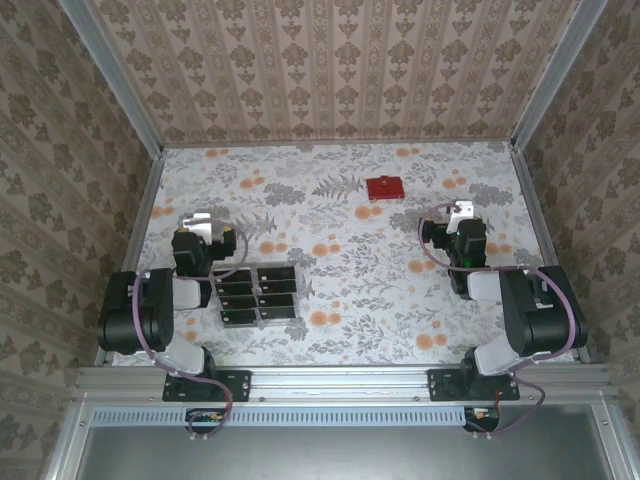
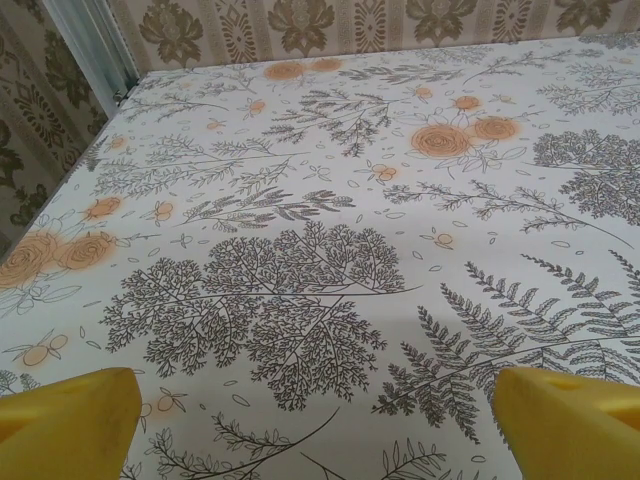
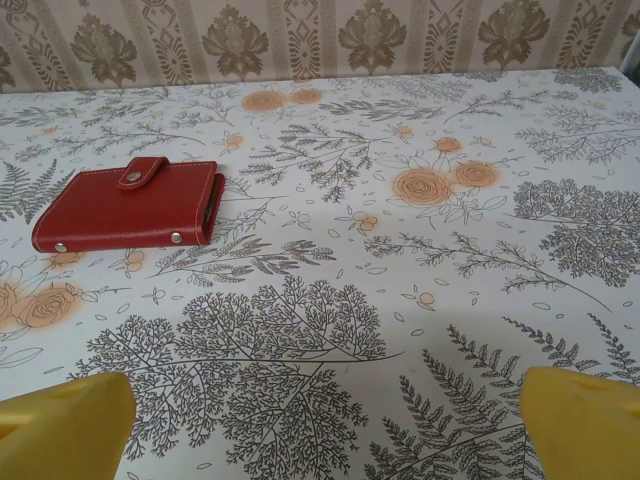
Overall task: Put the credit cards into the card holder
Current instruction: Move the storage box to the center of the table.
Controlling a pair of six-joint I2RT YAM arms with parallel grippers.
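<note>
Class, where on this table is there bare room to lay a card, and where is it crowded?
Bare: the table between the clear tray and the right gripper; also between the card holder and the left wall. Crowded: near left, where the left gripper sits beside the credit cards.

We log one red card holder (image 3: pixel 125 205), snapped shut, flat on the far bench (image 1: pixel 400 290). Black credit cards (image 1: pixel 278 286) fill a tray (image 1: pixel 258 324).

The floral table (image 1: pixel 400 300) bears a red card holder (image 1: pixel 383 188) and apparently a tray (image 1: pixel 258 293).
</note>
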